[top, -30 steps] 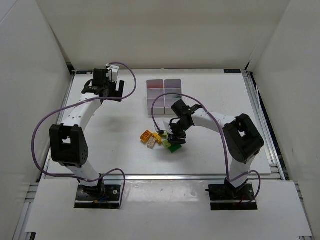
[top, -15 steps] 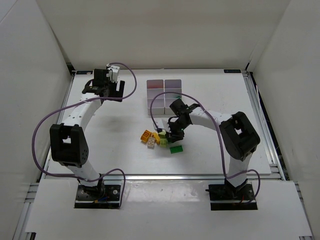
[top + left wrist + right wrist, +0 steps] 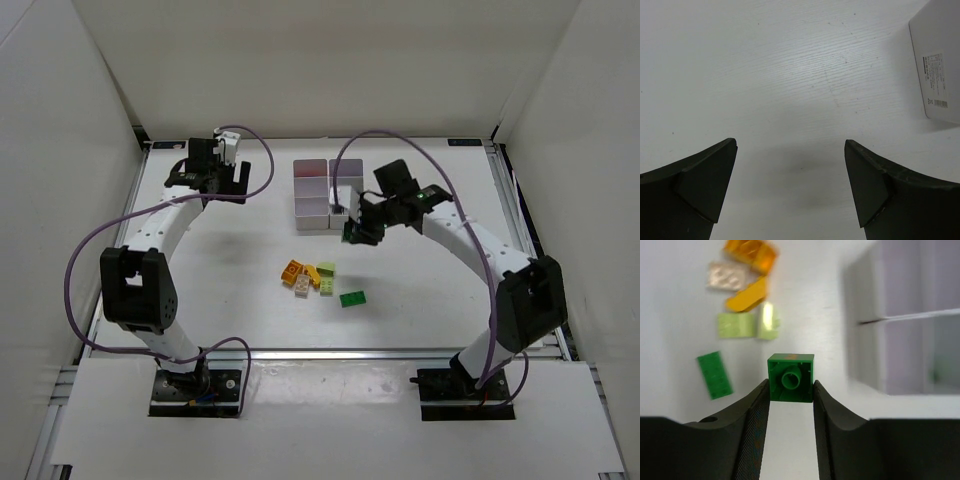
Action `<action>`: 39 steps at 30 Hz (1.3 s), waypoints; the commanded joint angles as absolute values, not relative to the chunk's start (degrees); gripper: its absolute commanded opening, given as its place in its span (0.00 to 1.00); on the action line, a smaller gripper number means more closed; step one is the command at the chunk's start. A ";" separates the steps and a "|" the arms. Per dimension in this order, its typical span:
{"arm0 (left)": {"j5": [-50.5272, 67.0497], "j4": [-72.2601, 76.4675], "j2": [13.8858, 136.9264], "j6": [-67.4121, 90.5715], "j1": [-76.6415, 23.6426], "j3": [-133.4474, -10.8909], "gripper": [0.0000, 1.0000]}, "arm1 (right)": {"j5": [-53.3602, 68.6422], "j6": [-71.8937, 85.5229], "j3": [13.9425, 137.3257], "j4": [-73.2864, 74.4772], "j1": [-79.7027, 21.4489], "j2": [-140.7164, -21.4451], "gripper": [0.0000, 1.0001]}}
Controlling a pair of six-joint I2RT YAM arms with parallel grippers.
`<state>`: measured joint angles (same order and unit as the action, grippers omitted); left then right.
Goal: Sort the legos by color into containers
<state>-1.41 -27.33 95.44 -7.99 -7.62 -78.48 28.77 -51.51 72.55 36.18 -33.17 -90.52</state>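
My right gripper (image 3: 355, 232) is shut on a green square brick (image 3: 791, 377), held above the table just in front of the right side of the containers (image 3: 327, 192). In the right wrist view the gripper (image 3: 791, 386) clamps the brick by its sides, with its hollow underside facing the camera, and the bins (image 3: 910, 315) lie to the right. Loose legos lie mid-table: orange (image 3: 292, 269), tan (image 3: 302, 285), yellow (image 3: 313, 276), lime (image 3: 326, 272) and a flat green plate (image 3: 352, 298). My left gripper (image 3: 208, 180) is open and empty over bare table at the far left (image 3: 790, 165).
A white labelled panel (image 3: 939, 65) lies at the right edge of the left wrist view. White walls enclose the table on three sides. A metal rail (image 3: 520, 230) runs along the table's right edge.
My right gripper rose from the pile with the green square brick and swung straight back toward the containers. The flat green plate now lies uncovered. The left arm has not moved.
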 commanded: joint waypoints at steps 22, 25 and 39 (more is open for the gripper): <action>0.79 -26.46 98.70 -7.91 -7.82 -83.85 0.99 | 18.02 -40.34 107.14 31.03 -26.28 -119.00 0.13; 0.88 -26.46 98.79 -7.91 -7.82 -83.85 0.99 | 17.75 -40.17 106.61 30.32 -26.11 -118.74 0.13; 0.97 -26.46 99.41 -7.91 -7.82 -84.11 0.99 | 15.12 -39.29 106.53 28.39 -26.10 -119.62 0.47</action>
